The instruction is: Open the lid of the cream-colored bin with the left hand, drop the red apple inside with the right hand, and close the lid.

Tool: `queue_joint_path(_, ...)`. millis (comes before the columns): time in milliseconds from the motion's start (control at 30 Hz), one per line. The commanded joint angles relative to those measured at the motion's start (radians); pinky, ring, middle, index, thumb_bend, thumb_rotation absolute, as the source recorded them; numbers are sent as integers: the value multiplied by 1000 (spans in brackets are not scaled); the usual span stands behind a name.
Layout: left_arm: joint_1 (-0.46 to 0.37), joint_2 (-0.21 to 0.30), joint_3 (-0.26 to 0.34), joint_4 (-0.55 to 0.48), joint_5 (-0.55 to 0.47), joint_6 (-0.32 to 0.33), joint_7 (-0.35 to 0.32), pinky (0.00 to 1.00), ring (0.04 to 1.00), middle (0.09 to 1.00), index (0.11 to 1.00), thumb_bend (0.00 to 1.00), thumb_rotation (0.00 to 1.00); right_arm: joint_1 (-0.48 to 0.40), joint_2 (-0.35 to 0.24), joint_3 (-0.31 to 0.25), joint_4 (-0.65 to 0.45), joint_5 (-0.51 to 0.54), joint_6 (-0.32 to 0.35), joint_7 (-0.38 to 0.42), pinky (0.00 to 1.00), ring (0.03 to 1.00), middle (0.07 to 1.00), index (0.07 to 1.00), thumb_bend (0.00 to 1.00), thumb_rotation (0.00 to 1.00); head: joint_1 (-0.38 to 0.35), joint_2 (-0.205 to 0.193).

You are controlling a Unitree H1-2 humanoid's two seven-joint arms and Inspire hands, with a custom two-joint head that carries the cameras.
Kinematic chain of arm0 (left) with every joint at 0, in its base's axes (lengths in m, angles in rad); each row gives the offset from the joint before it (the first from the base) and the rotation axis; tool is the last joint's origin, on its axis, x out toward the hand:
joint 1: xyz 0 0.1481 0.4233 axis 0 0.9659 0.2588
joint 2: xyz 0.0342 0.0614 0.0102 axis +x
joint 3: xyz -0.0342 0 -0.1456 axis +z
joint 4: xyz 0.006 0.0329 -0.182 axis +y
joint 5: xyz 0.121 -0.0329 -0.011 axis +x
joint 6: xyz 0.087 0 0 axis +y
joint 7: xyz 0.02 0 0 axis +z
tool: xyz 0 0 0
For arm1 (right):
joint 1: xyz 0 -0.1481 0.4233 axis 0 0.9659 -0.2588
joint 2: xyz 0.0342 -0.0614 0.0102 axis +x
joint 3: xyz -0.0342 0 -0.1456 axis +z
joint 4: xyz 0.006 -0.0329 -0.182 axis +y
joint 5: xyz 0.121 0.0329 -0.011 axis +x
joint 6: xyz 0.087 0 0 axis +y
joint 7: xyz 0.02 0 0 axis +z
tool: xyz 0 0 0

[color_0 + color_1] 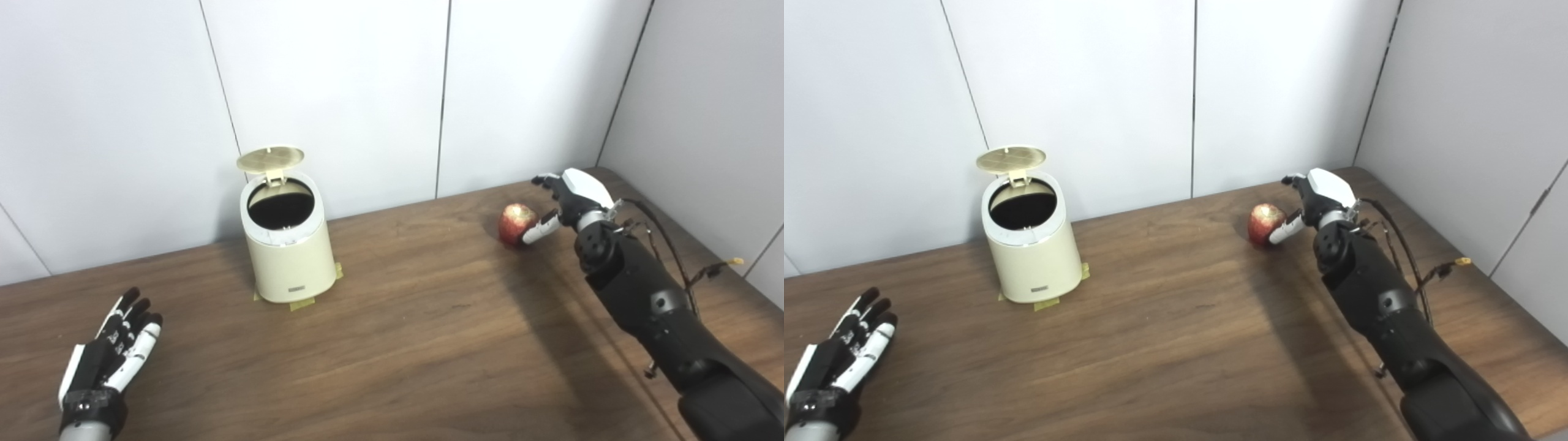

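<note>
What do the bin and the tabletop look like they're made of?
Bin: probably plastic, a smooth cream shell with a soft sheen; raised lid looks the same. Table: dark wood or wood-look laminate, grain streaks visible, matte; which one is unclear.

Looks like a robot test lab to me: plain white panelled walls (pixel 343 92) boxing in a bare dark wood-grain table (pixel 398 343), loose black cables (pixel 674 257) hanging off the arm.
</note>
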Motion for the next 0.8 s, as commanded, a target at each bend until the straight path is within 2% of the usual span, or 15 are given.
queue_joint_path(0,-32,14,4,-35,3,-11,11,976,955,942,970,349,339,-48,-38,0,-33,-27,-10,-24,627,761,813,785,970,200,2,4)
queue_joint_path(67,-31,15,3,-35,7,-14,12,971,956,941,970,360,343,-39,-37,3,-42,-29,-11,-26,627,776,832,769,984,205,1,6)
queue_joint_path(167,-34,14,5,-35,7,-15,14,926,931,929,958,355,337,-31,-39,5,-48,-27,-16,-23,631,770,812,779,986,209,0,7)
queue_joint_path(267,-36,17,7,-32,-2,-12,7,979,953,944,968,326,323,-26,-35,4,-58,-23,-7,-17,610,754,799,788,978,216,-1,3)
queue_joint_path(367,-37,18,6,-30,1,-15,6,964,953,945,968,348,335,-27,-28,8,-63,-24,5,-9,431,579,645,799,960,196,-1,1)
queue_joint_path(433,-36,20,3,-28,10,-23,9,961,953,944,967,365,347,-32,-24,20,-60,-33,12,-7,567,713,770,801,947,200,0,0)
queue_joint_path(467,-35,20,2,-28,14,-26,10,958,953,944,966,368,351,-34,-22,23,-57,-35,13,-7,589,733,790,801,946,200,2,-2)
queue_joint_path(533,-34,18,1,-32,20,-22,15,943,946,941,963,376,358,-39,-19,26,-45,-30,11,-7,611,749,805,802,938,202,5,-2)
queue_joint_path(600,-34,11,5,-40,14,-12,20,971,952,941,964,358,342,-44,-19,28,-26,-26,2,-9,615,748,805,804,928,209,9,2)
queue_joint_path(667,-33,7,8,-46,5,-10,18,974,955,943,966,333,309,-42,-20,32,-25,-28,-6,-14,602,733,788,793,921,204,9,4)
queue_joint_path(767,-31,10,5,-55,12,-3,21,967,953,940,963,324,313,-32,-17,27,-36,-27,-22,-34,588,720,779,773,916,179,10,6)
